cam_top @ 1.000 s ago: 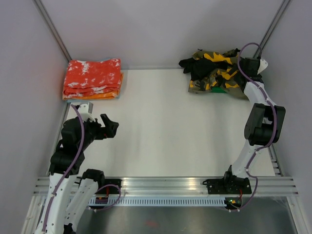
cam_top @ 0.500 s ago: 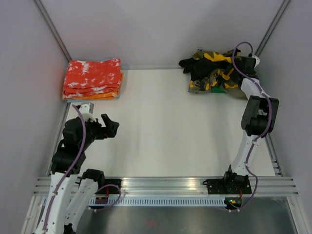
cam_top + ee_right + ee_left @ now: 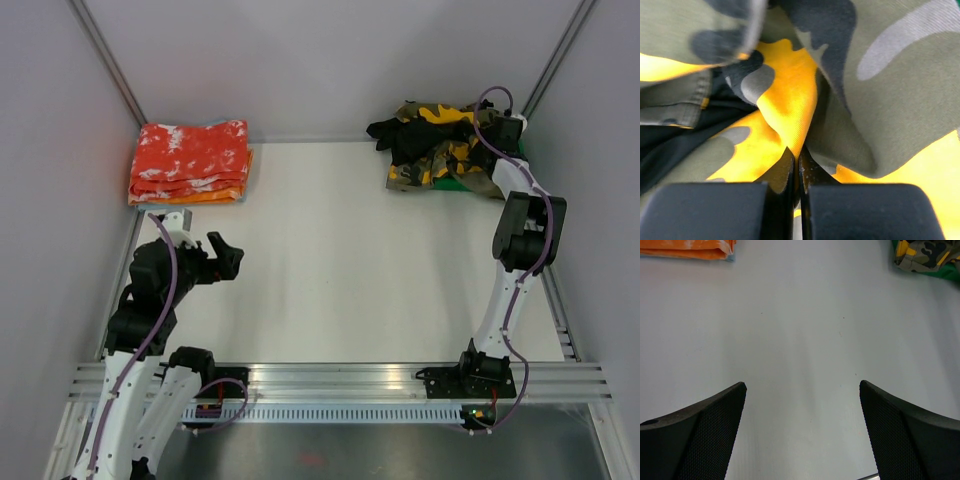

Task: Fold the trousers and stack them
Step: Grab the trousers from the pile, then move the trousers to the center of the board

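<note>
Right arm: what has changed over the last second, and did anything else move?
The right arm pushed farther over the trousers toward the back corner, and the right gripper, open before, has shut on a yellow fold of them. The left arm and its open left gripper stayed put; the red-orange cloths are unmoved.

the trousers (image 3: 880,100) overrun the right wrist view's edges, top-left blurred.
</note>
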Robot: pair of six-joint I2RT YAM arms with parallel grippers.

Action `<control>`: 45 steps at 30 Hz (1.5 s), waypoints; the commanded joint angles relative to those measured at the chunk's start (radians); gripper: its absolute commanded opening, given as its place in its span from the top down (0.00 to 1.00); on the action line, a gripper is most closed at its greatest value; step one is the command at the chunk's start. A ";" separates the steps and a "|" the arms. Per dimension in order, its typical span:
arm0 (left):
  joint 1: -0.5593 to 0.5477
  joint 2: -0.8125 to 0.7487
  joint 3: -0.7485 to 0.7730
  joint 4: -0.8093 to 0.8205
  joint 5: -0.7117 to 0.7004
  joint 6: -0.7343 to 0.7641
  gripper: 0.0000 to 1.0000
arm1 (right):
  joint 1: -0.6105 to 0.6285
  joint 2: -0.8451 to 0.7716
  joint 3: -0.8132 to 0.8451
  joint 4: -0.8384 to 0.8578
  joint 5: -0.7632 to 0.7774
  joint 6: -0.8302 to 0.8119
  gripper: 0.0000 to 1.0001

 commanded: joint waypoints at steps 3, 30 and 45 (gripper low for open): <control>-0.002 0.003 -0.004 0.035 -0.008 0.023 0.00 | 0.009 -0.055 0.098 0.044 -0.104 -0.006 1.00; -0.002 -0.052 -0.012 0.072 0.099 0.032 0.00 | 0.026 -0.589 0.742 0.205 -0.406 0.305 1.00; -0.002 -0.035 -0.016 0.076 0.115 0.027 0.00 | 0.303 -0.987 -0.050 0.157 -0.789 0.298 1.00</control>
